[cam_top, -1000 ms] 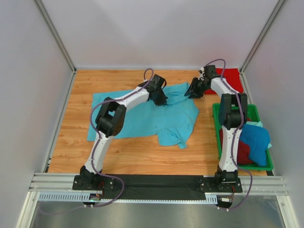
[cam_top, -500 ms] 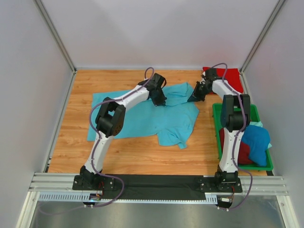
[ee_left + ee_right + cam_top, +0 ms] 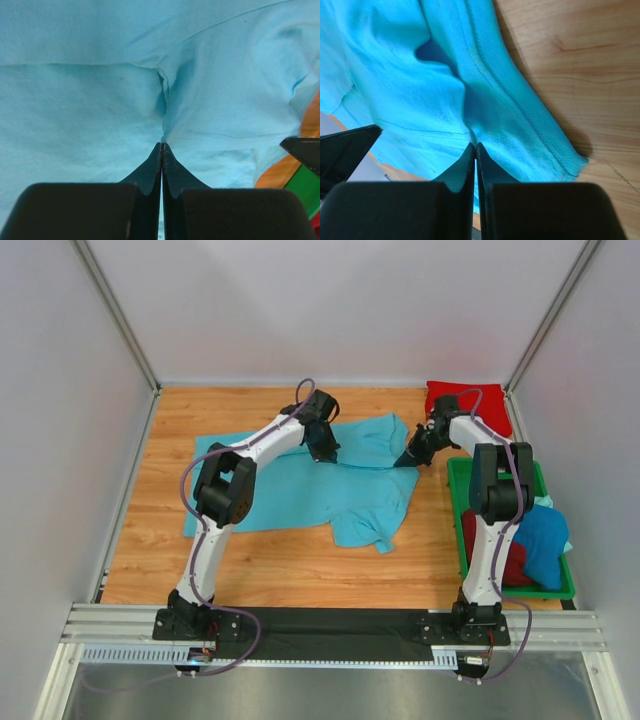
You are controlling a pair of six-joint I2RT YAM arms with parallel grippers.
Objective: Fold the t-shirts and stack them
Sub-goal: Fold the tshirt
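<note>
From the top camera, the light turquoise t-shirt lies spread on the wooden table, to the left of the green tray. Its near hem bunches into a fold toward the tray's near left corner. The left gripper sits on the middle of the shirt, well left of the tray. The right gripper is on the shirt's far right corner, just off the tray's far left corner. A ridge of raised cloth runs between the two. A bright red t-shirt lies folded beyond the tray's far end. Inside the tray a deeper blue t-shirt is heaped against a dark red t-shirt.

In the left wrist camera, the two fingers are pressed together with a pinch of turquoise cloth caught at their tips. Creases fan away from that point. A sliver of the tray shows at the lower right edge, beside bare wood.

In the right wrist camera, the fingers are likewise closed, clamped on a gathered fold just inside the stitched hem. The hem trails down onto the wood to the right of the tips.
</note>
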